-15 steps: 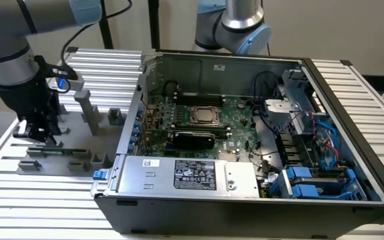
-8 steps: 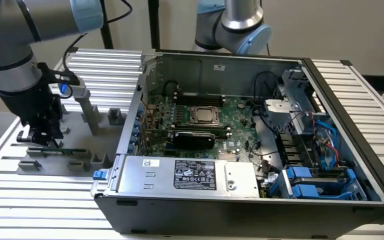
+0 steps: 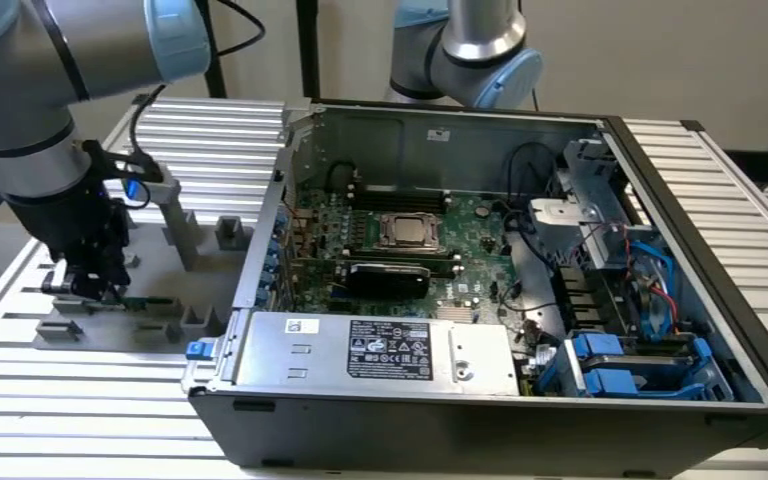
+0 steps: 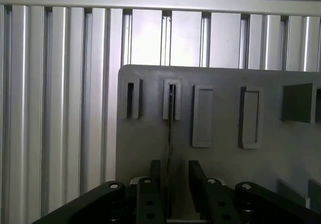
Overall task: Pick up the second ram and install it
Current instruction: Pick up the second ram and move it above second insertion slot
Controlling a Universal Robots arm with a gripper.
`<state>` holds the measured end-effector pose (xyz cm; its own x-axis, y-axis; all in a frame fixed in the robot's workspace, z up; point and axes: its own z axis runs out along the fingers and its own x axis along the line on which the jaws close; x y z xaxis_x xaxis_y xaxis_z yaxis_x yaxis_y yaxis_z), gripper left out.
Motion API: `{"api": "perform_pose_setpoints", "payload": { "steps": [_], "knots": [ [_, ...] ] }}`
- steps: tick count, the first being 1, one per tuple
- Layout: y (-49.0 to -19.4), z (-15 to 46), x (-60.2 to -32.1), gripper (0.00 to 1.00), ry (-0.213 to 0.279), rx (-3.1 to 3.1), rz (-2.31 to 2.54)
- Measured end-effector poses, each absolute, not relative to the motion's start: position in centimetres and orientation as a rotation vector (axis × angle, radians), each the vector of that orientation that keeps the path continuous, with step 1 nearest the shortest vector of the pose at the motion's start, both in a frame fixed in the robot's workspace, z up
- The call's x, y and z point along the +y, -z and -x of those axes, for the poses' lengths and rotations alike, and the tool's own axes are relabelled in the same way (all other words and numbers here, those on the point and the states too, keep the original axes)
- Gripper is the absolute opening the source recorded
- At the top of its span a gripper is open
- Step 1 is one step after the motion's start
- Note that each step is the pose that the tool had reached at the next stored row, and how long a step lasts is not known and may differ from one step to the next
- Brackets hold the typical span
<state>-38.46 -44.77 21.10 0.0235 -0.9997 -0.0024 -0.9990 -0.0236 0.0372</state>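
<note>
At the edge of the desk (image 3: 37, 400) on the exterior view's left, the gripper (image 3: 91, 288) hangs over the gray holder (image 3: 157, 330). Its jaws are parted astride the second ram (image 4: 170, 128), which stands edge-up in its slot, ungripped. It looks light, stiff, thin and likely fragile; I'd pinch its flat faces mid-length.

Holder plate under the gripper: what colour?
Plain gray plastic slotted holder plate; clearest in the wrist view.

The second ram (image 4: 170, 128) is seen edge-on as 1 thin dark line; its chips are hidden, 1 end covered by the gripper (image 4: 174, 168). The gray holder plate (image 4: 145, 143) is cropped by the frame.
</note>
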Motion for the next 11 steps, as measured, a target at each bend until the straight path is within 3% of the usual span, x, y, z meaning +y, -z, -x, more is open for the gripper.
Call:
{"api": "perform_pose_setpoints", "payload": {
  "steps": [11],
  "knots": [
    [-20.1,38.46,-45.05,1.0,0.045,-2.201,-2.206]
  ]
}}
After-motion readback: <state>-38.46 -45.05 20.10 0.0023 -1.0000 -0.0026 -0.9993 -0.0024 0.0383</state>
